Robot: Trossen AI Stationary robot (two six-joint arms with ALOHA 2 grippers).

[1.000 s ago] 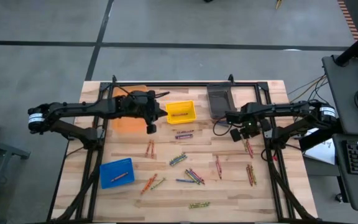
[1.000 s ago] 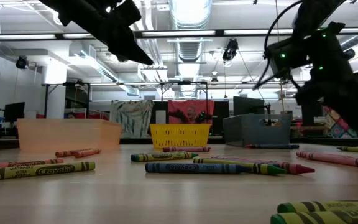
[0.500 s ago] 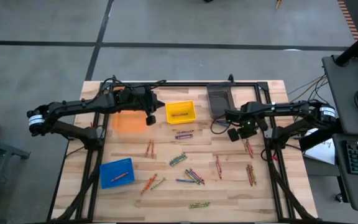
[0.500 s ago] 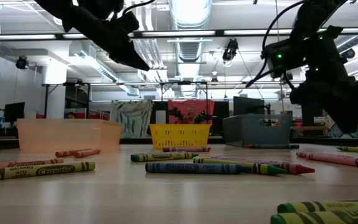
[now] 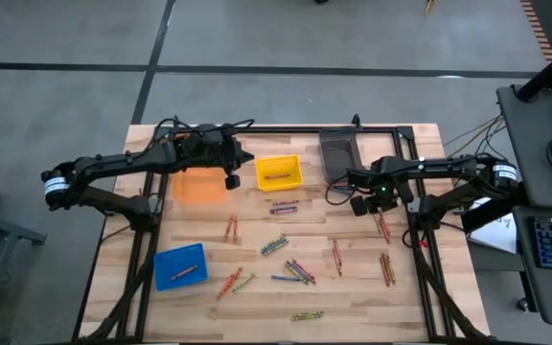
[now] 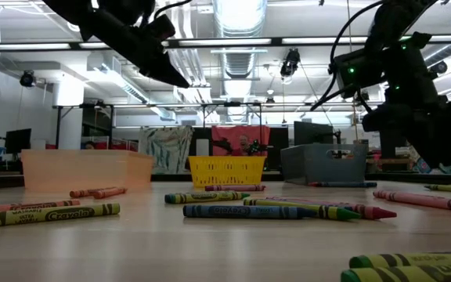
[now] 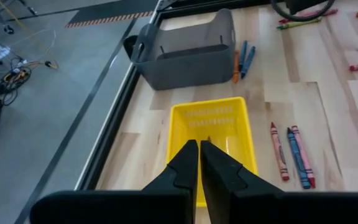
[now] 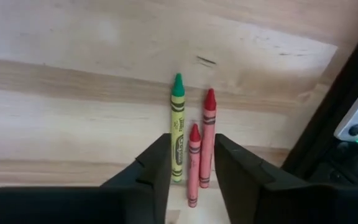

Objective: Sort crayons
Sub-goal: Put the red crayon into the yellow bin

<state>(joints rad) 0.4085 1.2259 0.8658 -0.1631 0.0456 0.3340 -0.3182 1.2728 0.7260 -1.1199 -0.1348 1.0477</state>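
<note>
1. On wooden table [image 5: 410, 287]: four bins, placed here relative to yellow bin [image 5: 278, 172].
2. Left of yellow bin, across a small gap: orange bin [image 5: 199, 185], largest of the four, translucent, partly under left arm; contents not discernible.
3. Right of yellow bin, slightly farther back: grey bin [image 5: 337, 153], dark, solid-walled; inside hidden in low view, nothing made out from above.
4. Well in front and left of yellow bin: blue bin [image 5: 180, 264], holding one orange-red crayon [image 5: 186, 271].
5. Yellow bin itself: mesh-walled, smallest; a crayon partly visible inside in left wrist view.
6. Above left edge of yellow bin: left gripper [image 5: 230, 178], fingers pressed together, holding nothing.
7. Right of yellow bin, past grey bin: right gripper [image 5: 379, 204], fingers apart, straddling a green crayon [image 8: 177, 124] and two red crayons [image 8: 204, 146] lying side by side on the wood, none clamped.
8. In front of yellow bin: loose crayons [image 5: 295, 271] scattered over the wood, thin paper-wrapped sticks in red, orange, blue, green and olive-yellow, singly and in small clusters.
</note>
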